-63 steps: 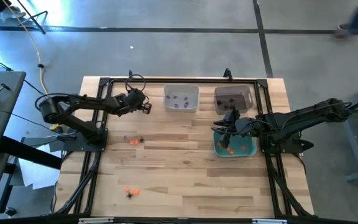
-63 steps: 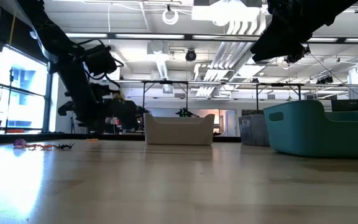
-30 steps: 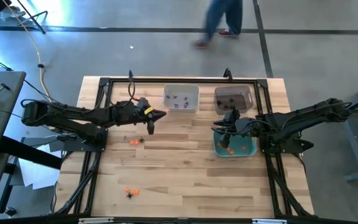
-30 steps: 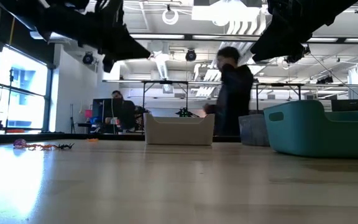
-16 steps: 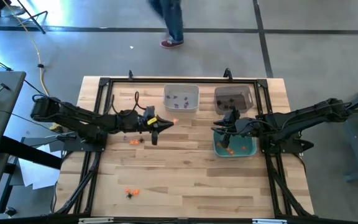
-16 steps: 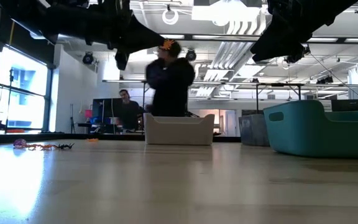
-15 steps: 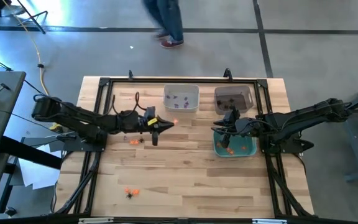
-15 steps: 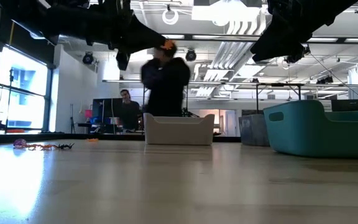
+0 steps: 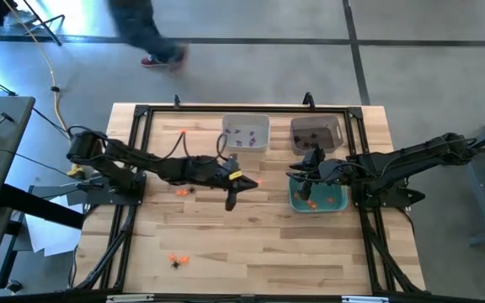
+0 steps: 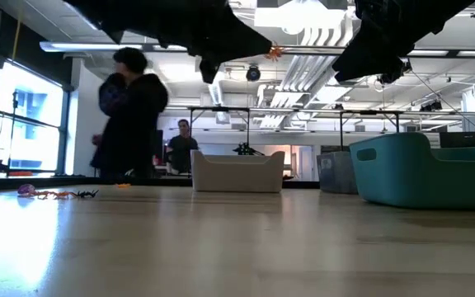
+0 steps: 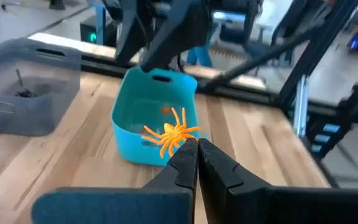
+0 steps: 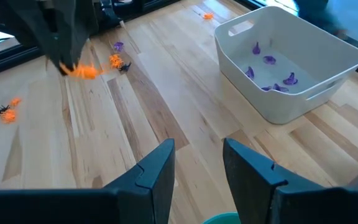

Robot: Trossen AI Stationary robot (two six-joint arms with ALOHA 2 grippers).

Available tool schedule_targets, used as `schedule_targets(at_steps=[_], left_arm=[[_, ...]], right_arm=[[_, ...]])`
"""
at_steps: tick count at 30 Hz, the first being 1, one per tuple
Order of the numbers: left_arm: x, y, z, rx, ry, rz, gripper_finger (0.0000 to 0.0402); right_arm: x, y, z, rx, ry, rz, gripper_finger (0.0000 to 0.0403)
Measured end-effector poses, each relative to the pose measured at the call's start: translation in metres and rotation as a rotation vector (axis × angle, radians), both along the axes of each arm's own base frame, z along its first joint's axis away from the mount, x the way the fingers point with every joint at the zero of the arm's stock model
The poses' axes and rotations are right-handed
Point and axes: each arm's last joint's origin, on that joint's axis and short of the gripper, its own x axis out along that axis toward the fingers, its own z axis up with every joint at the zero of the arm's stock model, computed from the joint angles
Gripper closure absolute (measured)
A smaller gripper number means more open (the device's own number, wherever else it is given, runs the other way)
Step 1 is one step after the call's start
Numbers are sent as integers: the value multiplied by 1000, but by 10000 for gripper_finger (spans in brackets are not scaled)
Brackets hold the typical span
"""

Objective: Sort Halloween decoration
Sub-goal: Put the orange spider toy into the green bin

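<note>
White bin (image 9: 246,133), grey bin (image 9: 316,132) (side by side), teal bin (image 9: 318,199).

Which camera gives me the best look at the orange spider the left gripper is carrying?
Left wrist view: the orange spider sits large at the left gripper. High view shows an orange speck, low a small shape, right wrist a blur.

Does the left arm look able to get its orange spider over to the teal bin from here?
Probably yes. The left pincer is shut on the orange spider, above bare table beside the teal bin. The right pincer hovering above that bin may crowd it.
</note>
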Motion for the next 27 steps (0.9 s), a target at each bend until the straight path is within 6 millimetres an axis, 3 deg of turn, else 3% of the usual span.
schedule_targets(at_steps=[7, 21, 27], left_arm=[[11, -6, 13, 50, -35, -24, 401], [12, -4, 16, 62, -48, 41, 401], [13, -4, 16, 82, -50, 36, 402]], right_arm=[[0, -1, 0, -52, 8, -4, 269], [1, -1, 1, -57, -5, -16, 269], [2, 1, 2, 20, -31, 10, 269]])
